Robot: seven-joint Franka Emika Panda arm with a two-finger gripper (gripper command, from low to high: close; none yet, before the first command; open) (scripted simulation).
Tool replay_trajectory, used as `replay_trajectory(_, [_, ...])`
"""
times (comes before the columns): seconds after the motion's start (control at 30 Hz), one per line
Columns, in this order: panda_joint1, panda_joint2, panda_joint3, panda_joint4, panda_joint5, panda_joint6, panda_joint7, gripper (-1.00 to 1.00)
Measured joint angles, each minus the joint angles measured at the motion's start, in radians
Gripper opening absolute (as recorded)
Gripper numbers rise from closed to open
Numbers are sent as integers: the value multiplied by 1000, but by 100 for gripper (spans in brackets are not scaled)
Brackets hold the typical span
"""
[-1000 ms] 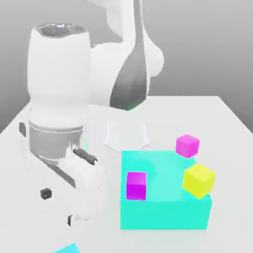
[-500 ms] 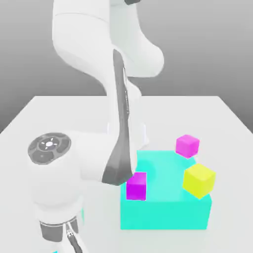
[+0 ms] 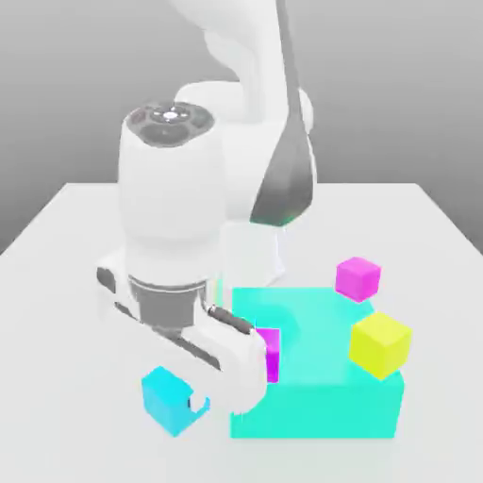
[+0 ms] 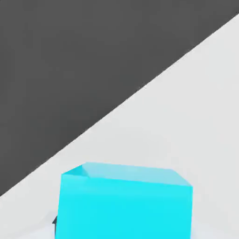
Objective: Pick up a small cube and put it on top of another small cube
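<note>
Cyan plain-faced cube (image 3: 166, 400) was clasped by the white two-fingered pincer (image 3: 179, 399), its jaws narrowed onto opposite sides, presumably so that it could be carried level (a tilt would spoil stacking) toward a magenta cube (image 3: 271, 357) beside the pincer.

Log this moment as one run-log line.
gripper | shut on small cyan cube | cube raised off table | not yet stacked | magenta cubes, yellow cube unstacked by gripper
</note>
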Motion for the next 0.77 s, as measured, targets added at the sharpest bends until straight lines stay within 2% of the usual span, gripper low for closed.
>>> replay_trajectory(0.3, [124,-323,1,-193,144,-116,-389,-100])
replay_trajectory(0.47, [132,-225,10,-259,144,49,-417,-100])
replay_trajectory(0.5, [132,-210,11,-265,141,70,-416,100])
replay_trajectory(0.7, [131,-202,12,-268,139,81,-414,100])
replay_trajectory(0.77, [132,-237,10,-256,143,35,-417,100])
